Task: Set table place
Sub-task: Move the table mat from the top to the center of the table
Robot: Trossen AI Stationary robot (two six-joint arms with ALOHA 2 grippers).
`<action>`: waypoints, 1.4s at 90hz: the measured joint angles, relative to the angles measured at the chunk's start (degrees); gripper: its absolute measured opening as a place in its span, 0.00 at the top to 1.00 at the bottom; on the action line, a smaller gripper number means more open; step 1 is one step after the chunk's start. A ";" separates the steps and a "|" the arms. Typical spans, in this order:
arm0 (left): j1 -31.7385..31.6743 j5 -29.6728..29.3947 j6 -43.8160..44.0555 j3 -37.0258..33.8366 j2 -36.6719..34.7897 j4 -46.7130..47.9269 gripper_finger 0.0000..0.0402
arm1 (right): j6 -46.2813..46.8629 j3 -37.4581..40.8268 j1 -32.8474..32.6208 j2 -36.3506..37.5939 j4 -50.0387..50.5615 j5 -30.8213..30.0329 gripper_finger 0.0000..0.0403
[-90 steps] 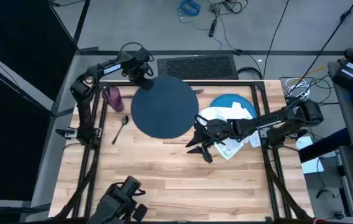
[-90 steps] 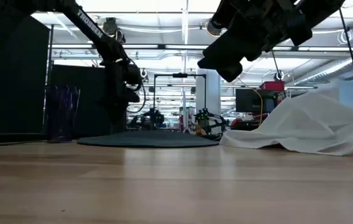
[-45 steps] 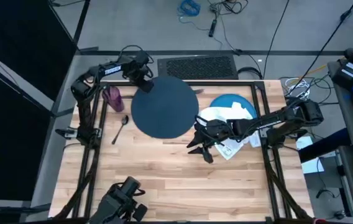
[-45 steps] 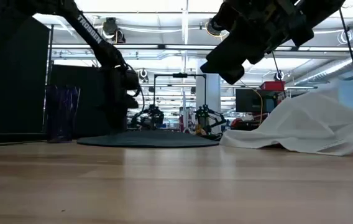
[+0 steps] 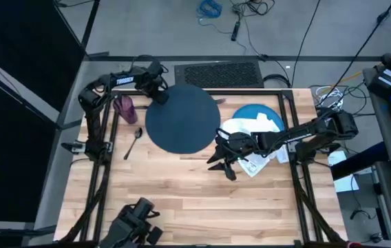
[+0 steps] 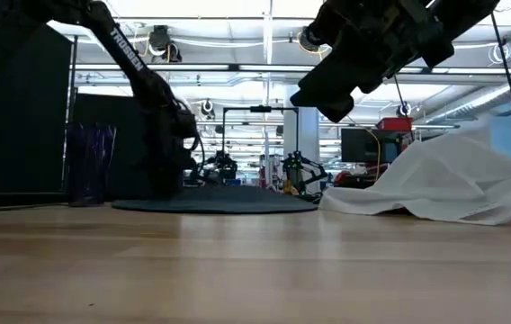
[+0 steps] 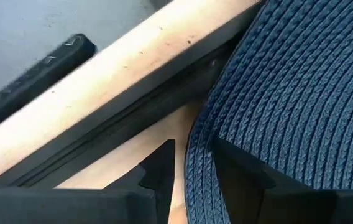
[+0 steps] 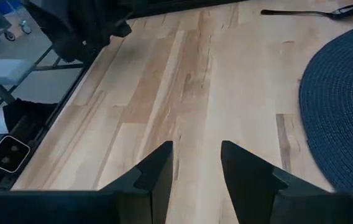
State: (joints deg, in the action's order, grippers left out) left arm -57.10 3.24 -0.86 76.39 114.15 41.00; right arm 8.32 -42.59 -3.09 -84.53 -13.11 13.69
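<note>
Since the earlier frames, we are seeing the left arm's wrist shifting slightly along the far-left rim of the mat; nothing else on the table is changing.

High view: we are noting the left gripper (image 5: 160,95) sitting at the far-left edge of the dark blue mat (image 5: 182,118), which is lying flat on the far half of the table (image 5: 182,186). Just left of the mat, the purple cup (image 5: 124,107) is standing near the table's left edge, and the spoon (image 5: 134,141) is lying nearer to us, apart from the mat. Right of the mat, the white napkin (image 5: 254,141) is lying crumpled, overlapping the near part of the blue plate (image 5: 257,113). The right gripper (image 5: 217,160) is hanging just beside the mat's near-right edge, left of the napkin.

Low view: we are seeing the cup (image 6: 89,164) upright at far left, the mat (image 6: 215,203) as a thin dark disc on the wood, and the napkin (image 6: 435,180) heaped at the right. The right gripper (image 6: 345,81) is hovering well above the tabletop. The left arm is reaching down at the mat's far left side.

Left wrist view: we are watching the left gripper's fingers (image 7: 158,171) straddling the mat's woven rim (image 7: 288,93), one finger on each side of the edge, not yet gripping the mat beside the table's frame.

Right wrist view: we are seeing the right gripper (image 8: 195,168) with fingers parted and nothing between them, over bare planks; the mat (image 8: 344,112) and the spoon (image 8: 310,11) are lying beyond.
</note>
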 joint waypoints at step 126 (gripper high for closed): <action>0.17 11.82 -4.13 -0.10 -0.02 -1.31 0.78 | -1.51 0.00 0.04 0.00 0.18 -0.33 0.69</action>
State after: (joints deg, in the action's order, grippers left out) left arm -56.93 15.06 -4.99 76.29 114.12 39.69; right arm 6.81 -42.59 -3.05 -84.53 -12.93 13.37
